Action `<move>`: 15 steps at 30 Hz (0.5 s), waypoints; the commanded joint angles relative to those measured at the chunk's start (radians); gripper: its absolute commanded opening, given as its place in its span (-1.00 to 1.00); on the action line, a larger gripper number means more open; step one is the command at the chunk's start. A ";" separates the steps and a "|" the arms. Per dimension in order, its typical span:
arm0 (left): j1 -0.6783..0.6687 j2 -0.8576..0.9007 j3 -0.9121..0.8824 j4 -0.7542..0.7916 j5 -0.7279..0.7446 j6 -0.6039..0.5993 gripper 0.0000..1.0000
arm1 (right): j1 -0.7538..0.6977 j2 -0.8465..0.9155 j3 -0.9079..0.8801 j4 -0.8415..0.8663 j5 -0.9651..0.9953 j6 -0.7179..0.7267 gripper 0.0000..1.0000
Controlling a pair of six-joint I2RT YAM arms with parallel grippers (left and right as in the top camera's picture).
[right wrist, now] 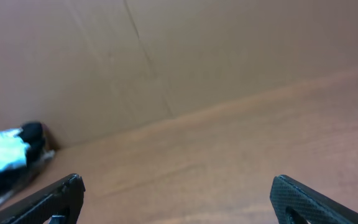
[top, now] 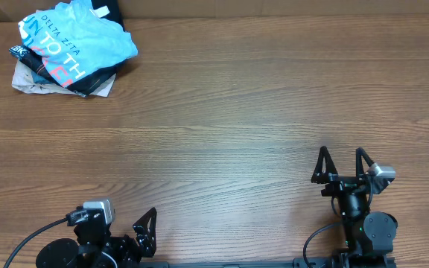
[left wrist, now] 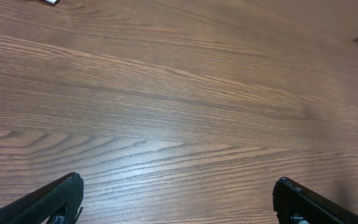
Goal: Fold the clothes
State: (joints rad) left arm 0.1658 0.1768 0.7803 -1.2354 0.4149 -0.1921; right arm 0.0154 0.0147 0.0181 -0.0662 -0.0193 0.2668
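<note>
Left claw (top: pixel 146 222) sat open, fingers spread, gripping nothing — only brown wood-grain table (top: pixel 237 112) between them. Right claw (top: pixel 341 158) likewise open and empty. Crumpled light sky-blue cotton T-shirt (top: pixel 77 37), red and white lettering up, lay far ahead and left of both claws — well apart, atop pile of dark folded garments (top: pixel 95 80).

On the crumpled sky-blue T-shirt (top: pixel 88 41) at the far left corner of the table (top: pixel 237 112), seen from overhead, you can read "DELTA ZETA" in small dark capitals above larger white letters that look like "IN TO TH", with red lettering beneath too folded to read.
</note>
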 commanded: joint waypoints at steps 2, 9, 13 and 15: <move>0.004 -0.003 -0.002 0.000 -0.006 -0.014 0.99 | 0.007 -0.012 -0.010 -0.018 0.010 -0.006 1.00; 0.004 -0.003 -0.002 0.000 -0.006 -0.014 1.00 | 0.007 -0.012 -0.010 -0.018 0.007 -0.006 1.00; 0.004 -0.003 -0.002 0.000 -0.006 -0.014 1.00 | 0.007 -0.012 -0.010 -0.018 0.007 -0.006 1.00; 0.004 -0.003 -0.002 0.000 -0.006 -0.014 1.00 | 0.007 -0.012 -0.010 -0.018 0.007 -0.006 1.00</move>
State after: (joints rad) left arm 0.1658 0.1768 0.7803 -1.2354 0.4149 -0.1925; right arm 0.0154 0.0147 0.0181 -0.0898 -0.0189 0.2653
